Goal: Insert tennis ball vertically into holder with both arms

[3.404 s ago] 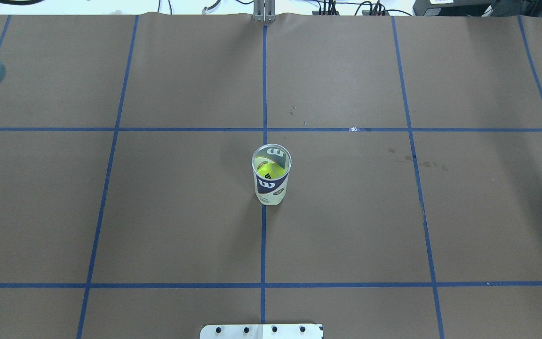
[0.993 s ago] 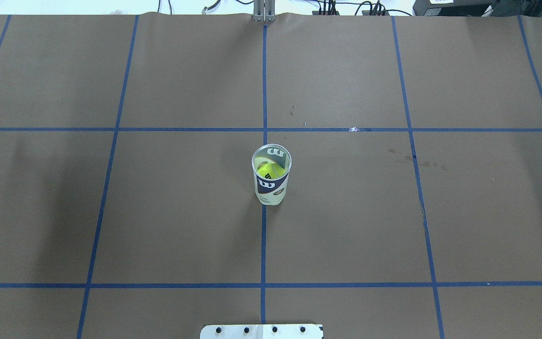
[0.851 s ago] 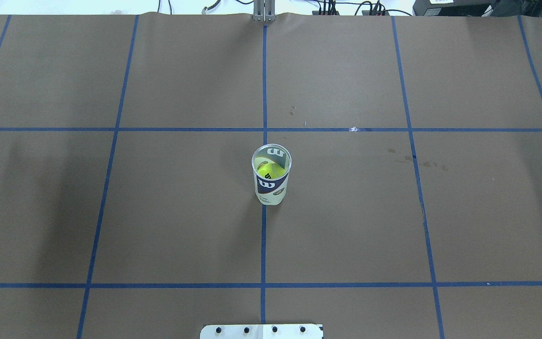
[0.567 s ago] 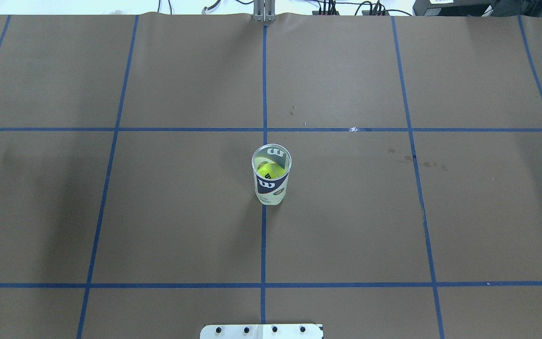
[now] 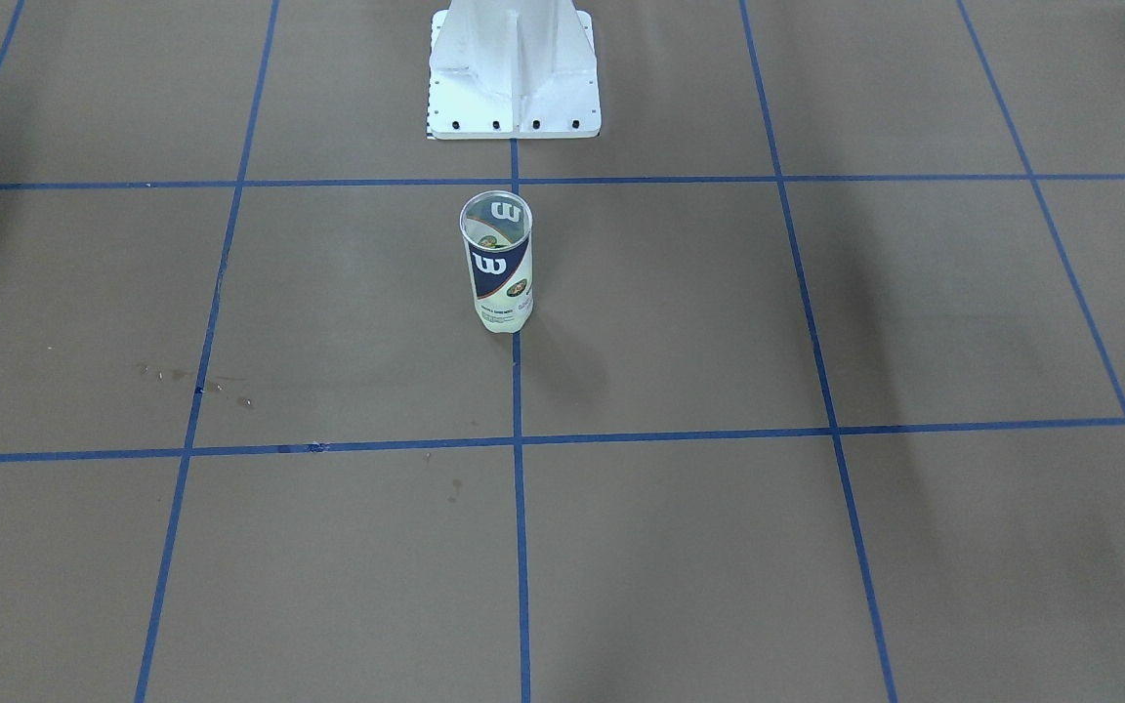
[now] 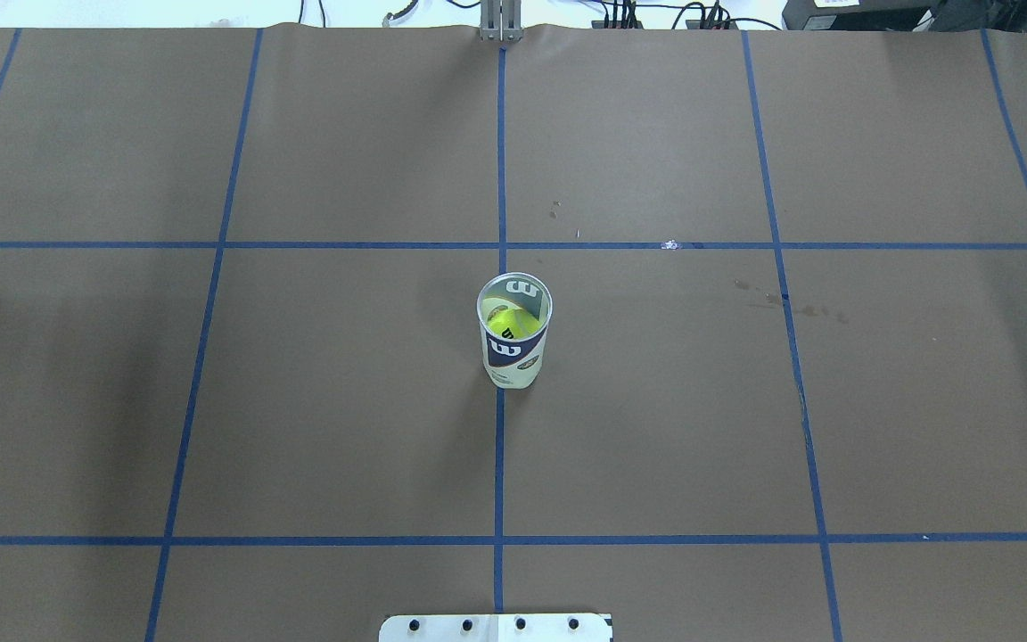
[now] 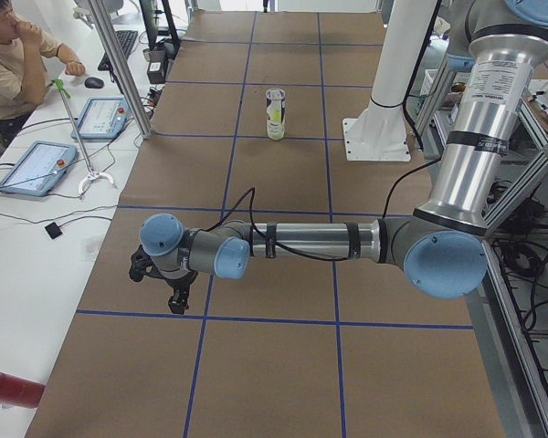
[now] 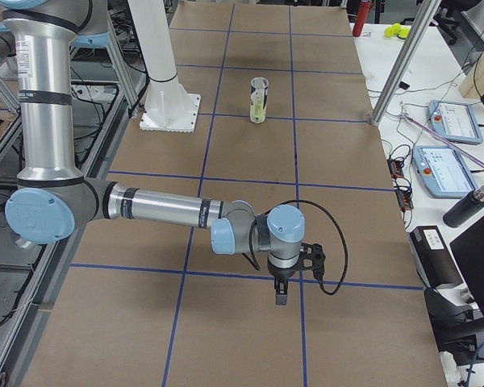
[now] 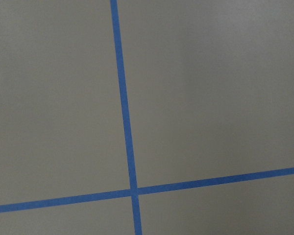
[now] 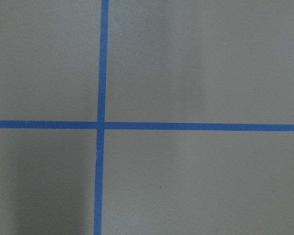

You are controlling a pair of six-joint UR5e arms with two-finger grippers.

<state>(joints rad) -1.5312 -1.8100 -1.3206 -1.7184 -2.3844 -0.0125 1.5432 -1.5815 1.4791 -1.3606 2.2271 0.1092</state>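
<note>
The holder [image 6: 513, 352], a clear Wilson can with a navy-and-white label, stands upright and open-topped on the centre tape line. A yellow-green tennis ball [image 6: 511, 322] sits inside it. The holder also shows in the front view [image 5: 499, 268] and both side views [image 7: 275, 114] [image 8: 259, 101]. The arms are outside the overhead and front views. My left gripper [image 7: 169, 294] hangs low over the table's left end, far from the holder. My right gripper [image 8: 281, 292] hangs low over the right end. Both are open. The wrist views show only paper and blue tape.
The white metal base [image 5: 514, 98] stands just behind the holder on the robot's side. A seated operator [image 7: 9, 64] and control tablets [image 7: 36, 167] [image 8: 448, 169] are on side tables beyond the far edge. A dark bottle [image 8: 466, 205] stands there too.
A blurred teal shape at the overhead view's left edge 3.4 s ago is gone. The shadow on the left of the table has drifted left. The holder and ball have not moved.
</note>
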